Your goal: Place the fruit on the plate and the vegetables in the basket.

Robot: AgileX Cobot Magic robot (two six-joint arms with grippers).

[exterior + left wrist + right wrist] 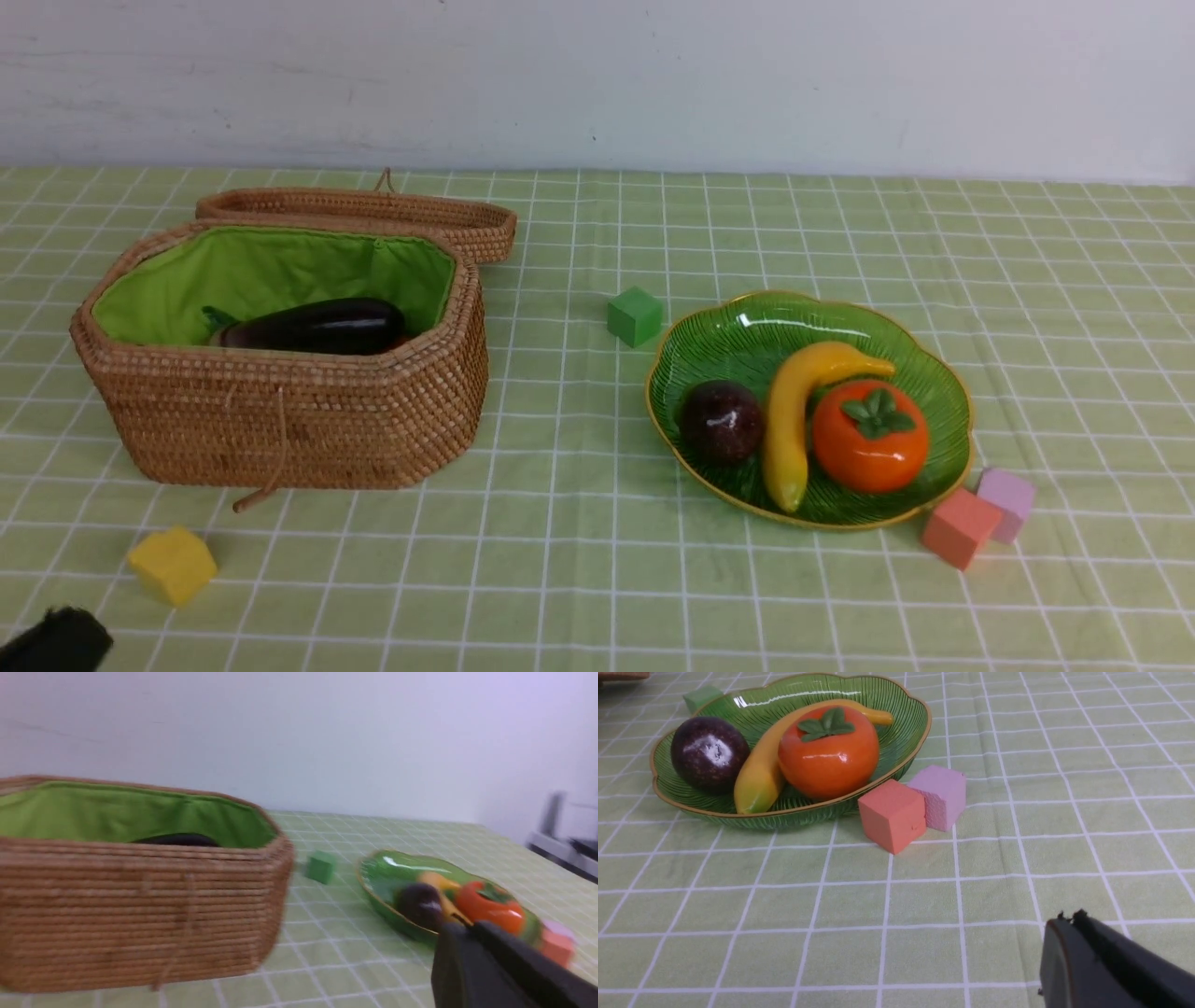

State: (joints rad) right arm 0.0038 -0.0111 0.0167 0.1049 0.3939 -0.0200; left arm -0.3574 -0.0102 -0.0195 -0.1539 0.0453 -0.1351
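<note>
The tan wicker basket (280, 420) stands at the left with its lid (373, 210) folded back. Of the vegetables, a dark purple eggplant (317, 327) shows above its rim, with a green leaf tip (217, 319) beside it. The fruit lies on the green plate (747, 327): mangosteen (721, 420), banana (794, 415) and persimmon (870, 434). My left gripper (460, 926) is shut on nothing, raised at the table's near left corner (56, 644). In the right wrist view my right gripper (1066, 919) is shut and empty, above bare cloth short of the plate (906, 742).
Foam cubes lie about: a green cube (635, 315) between basket and plate, a yellow cube (173, 564) in front of the basket, an orange cube (960, 527) and a lilac cube (1006, 499) touching the plate's near right edge. A white wall backs the table.
</note>
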